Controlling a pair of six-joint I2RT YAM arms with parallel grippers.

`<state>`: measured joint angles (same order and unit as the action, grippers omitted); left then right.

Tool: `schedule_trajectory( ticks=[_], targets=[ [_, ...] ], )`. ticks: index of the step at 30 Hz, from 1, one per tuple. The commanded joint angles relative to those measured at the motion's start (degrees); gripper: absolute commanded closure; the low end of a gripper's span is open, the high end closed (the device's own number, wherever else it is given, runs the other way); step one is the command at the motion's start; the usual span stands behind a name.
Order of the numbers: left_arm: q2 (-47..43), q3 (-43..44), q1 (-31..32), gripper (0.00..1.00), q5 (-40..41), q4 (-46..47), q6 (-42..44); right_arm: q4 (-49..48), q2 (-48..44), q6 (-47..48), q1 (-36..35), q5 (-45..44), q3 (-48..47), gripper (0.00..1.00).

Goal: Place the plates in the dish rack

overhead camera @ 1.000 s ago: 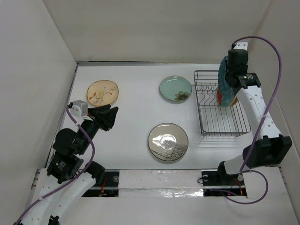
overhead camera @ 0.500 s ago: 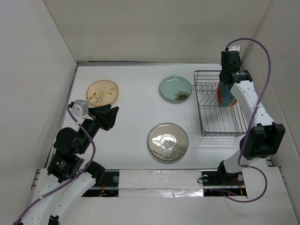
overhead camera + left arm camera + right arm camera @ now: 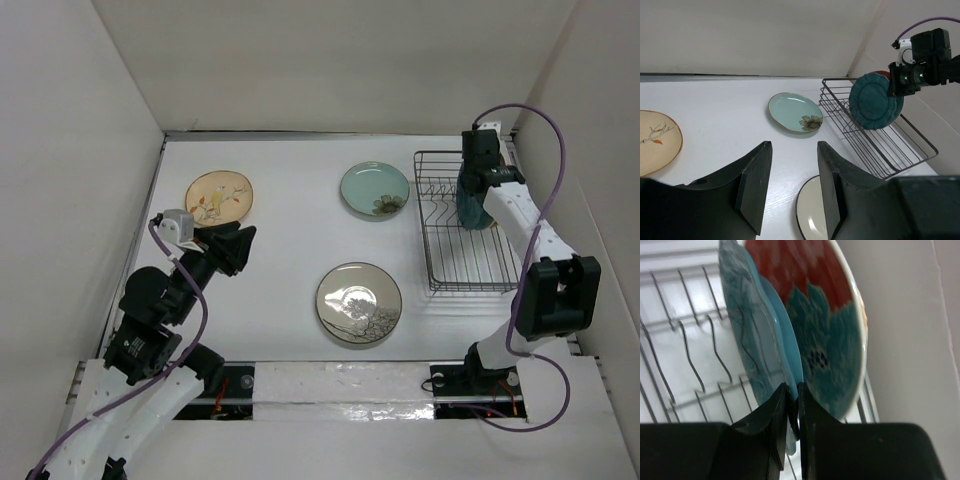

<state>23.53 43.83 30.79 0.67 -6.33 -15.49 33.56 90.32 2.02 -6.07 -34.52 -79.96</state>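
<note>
The right gripper [image 3: 792, 405] pinches the rim of the dark teal scalloped plate [image 3: 757, 335], upright at the far end of the dish rack [image 3: 470, 265], close against a red-and-teal plate [image 3: 825, 315]. Letting go before the edge seats between dividers could tip it or knock that neighbour. The left gripper [image 3: 792, 185] hangs partly open, well left of the rack.

Lab test cell, plain white walls [image 3: 330, 60], white table [image 3: 290, 250], cabled robot arms [image 3: 150, 330]
</note>
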Motion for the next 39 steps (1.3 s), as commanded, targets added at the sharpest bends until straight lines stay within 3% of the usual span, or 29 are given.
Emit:
schedule_trajectory(
  ticks=[1, 4, 7, 8, 11, 16, 19, 20, 21, 24, 27, 30, 31, 33, 35, 37, 39],
  targets=[
    [1.3, -0.6, 0.3, 0.62, -0.4, 2.5, 0.2, -8.9, -2.1, -3.8, -0.4, 1.0, 0.9, 1.0],
    [1.9, -0.6, 0.3, 0.62, -0.4, 2.5, 0.2, -9.9, -3.1, -6.4, -0.4, 2.7, 2.9, 0.92],
    [2.3, -0.7, 0.3, 0.61, -0.4, 2.5, 0.1, -9.7, -5.3, -9.4, -0.4, 4.1, 3.6, 0.59],
    [2.5, -0.6, 0.3, 0.61, -0.4, 2.5, 0.2, -9.8, -6.4, -10.6, -0.4, 4.9, 3.7, 0.43],
    [3.2, -0.6, 0.3, 0.61, -0.4, 2.5, 0.2, -10.1, -12.0, -12.8, -0.4, 6.7, 4.7, 0.27],
    [4.5, -0.6, 0.3, 0.62, -2.6, 2.4, 0.1, -10.3, -24.4, -16.1, -8.6, 11.7, 9.1, 0.28],
    [5.5, -0.5, 0.3, 0.7, -3.4, 2.3, 0.2, -10.4, -32.5, -19.6, -16.8, 18.4, 14.9, 0.74],
    [5.6, -0.5, 0.3, 0.73, -3.7, 2.3, 0.2, -10.1, -34.1, -22.7, -19.0, 20.4, 18.6, 0.99],
    [5.8, -0.5, 0.3, 0.78, -4.2, 2.4, 0.2, -9.9, -36.4, -24.7, -21.2, 24.3, 20.4, 1.0],
    [6.7, -0.3, 0.3, 0.91, -4.7, 2.2, 0.1, -10.9, -39.2, -34.0, -30.9, 25.0, 29.5, 1.0],
    [6.7, -0.3, 0.3, 0.99, -4.4, 2.0, 0.1, -9.1, -41.4, -43.0, -40.0, 20.0, 34.4, 1.0],
    [6.6, -0.2, 0.3, 1.0, -4.4, 2.0, 0.1, -4.0, -42.9, -52.8, -47.4, 13.5, 37.9, 0.98],
    [6.5, -0.2, 0.3, 1.0, -4.4, 2.0, 0.1, -3.3, -43.2, -55.4, -48.9, 12.6, 40.0, 0.95],
    [6.4, -0.2, 0.3, 1.0, -4.5, 1.9, 0.1, -0.5, -43.3, -62.9, -51.1, 10.1, 42.3, 0.78],
    [5.9, -0.2, 0.3, 0.98, -4.6, 2.0, 0.1, 1.8, -43.0, -71.0, -54.0, 8.9, 45.8, 0.56],
    [5.6, -0.3, 0.3, 0.9, -4.5, 2.0, 0.0, 2.4, -43.1, -76.3, -57.4, 6.8, 48.0, 0.45],
    [5.2, -0.2, 0.3, 0.82, -4.7, 2.1, 0.0, 3.2, -42.7, -83.1, -59.1, 4.0, 51.0, 0.42]
  ],
)
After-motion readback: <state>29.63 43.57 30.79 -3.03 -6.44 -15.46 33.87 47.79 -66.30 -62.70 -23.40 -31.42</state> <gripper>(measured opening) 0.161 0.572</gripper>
